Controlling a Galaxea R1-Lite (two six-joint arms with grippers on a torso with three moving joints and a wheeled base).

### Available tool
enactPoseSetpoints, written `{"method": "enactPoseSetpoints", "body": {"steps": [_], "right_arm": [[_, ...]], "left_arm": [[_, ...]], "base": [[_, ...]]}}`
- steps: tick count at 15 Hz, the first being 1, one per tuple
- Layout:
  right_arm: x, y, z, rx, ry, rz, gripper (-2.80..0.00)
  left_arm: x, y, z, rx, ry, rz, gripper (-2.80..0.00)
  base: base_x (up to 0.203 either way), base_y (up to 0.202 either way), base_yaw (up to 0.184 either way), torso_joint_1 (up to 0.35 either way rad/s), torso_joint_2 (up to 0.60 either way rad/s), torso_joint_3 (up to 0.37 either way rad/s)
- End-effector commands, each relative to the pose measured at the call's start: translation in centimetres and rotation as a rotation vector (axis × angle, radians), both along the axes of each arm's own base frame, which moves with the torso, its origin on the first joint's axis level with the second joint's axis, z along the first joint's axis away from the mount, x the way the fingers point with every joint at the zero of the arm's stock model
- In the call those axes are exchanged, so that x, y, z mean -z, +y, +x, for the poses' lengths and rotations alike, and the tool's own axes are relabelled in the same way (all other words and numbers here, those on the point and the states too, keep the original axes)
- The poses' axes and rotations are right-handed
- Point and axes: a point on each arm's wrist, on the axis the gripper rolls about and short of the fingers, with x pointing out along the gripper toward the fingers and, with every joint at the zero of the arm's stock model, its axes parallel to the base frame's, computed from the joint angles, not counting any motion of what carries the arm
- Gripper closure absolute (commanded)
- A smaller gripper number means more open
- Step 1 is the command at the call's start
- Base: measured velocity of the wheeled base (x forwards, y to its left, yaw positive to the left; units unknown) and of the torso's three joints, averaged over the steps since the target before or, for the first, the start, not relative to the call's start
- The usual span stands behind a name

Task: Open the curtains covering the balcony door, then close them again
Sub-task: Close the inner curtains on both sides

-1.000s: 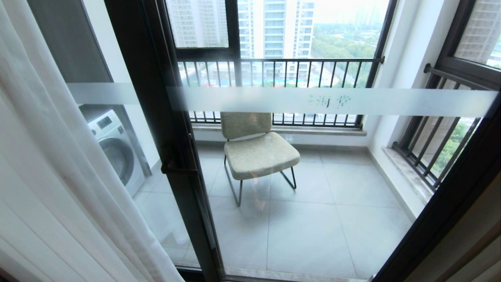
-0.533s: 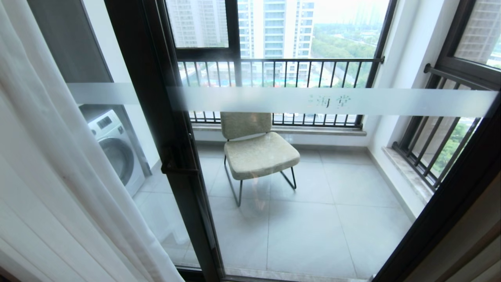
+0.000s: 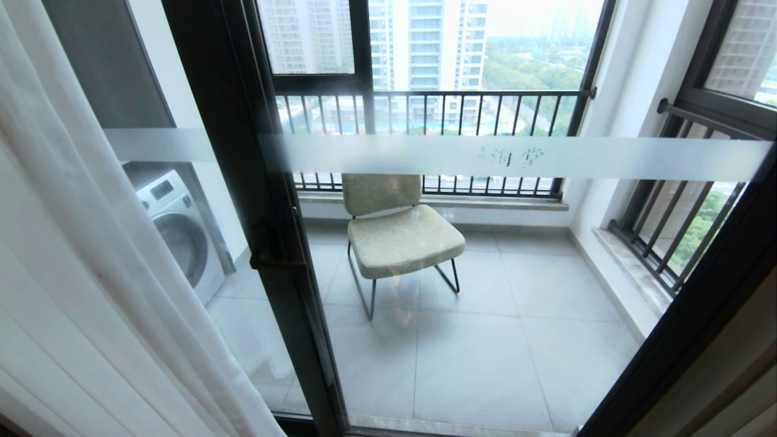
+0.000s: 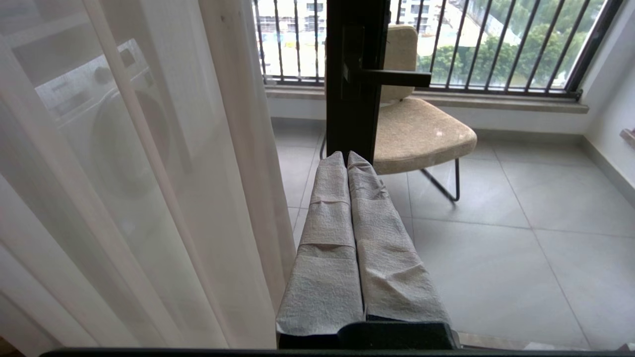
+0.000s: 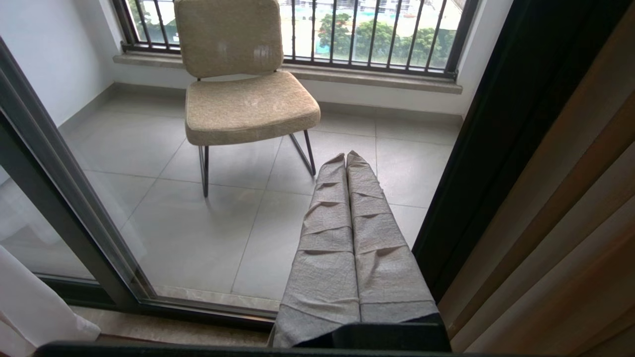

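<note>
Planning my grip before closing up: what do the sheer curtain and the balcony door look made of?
The sheer curtain looks like thin white woven fabric: the washing machine shows through it. The balcony door seems clear glass in a black, probably metal, frame, with a frosted band and a matte black lever handle.

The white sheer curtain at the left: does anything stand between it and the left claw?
Nothing visible does. In the left wrist view the left claw is shut and empty, and the sheer curtain hangs right beside it with only air between. The black door frame stands ahead of the claw, not toward the curtain.
</note>
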Motion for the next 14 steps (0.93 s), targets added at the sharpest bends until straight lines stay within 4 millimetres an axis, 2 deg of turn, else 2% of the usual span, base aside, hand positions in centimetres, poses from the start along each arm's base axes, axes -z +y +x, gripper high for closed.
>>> {"method": "enactPoseSetpoints", "body": {"steps": [1, 12, 14], "right_arm": [[0.0, 0.0, 0.0, -0.001, -0.001, -0.001, 0.0], [0.0, 0.0, 0.0, -0.001, -0.001, -0.001, 0.0], [0.0, 0.0, 0.0, -0.001, -0.001, -0.001, 0.0]], "left_arm": [[0.0, 0.0, -0.02, -0.001, -0.003, 0.0, 0.0], [0.0, 0.0, -0.02, -0.001, -0.003, 0.0, 0.0], [0.0, 0.0, -0.02, -0.001, -0.003, -0.002, 0.0]], "base": [[0.0, 0.0, 0.0, 0.0, 0.0, 0.0], [0.0, 0.0, 0.0, 0.0, 0.0, 0.0], [0.001, -0.122, 0.011, -0.002, 0.0, 0.002]]}}
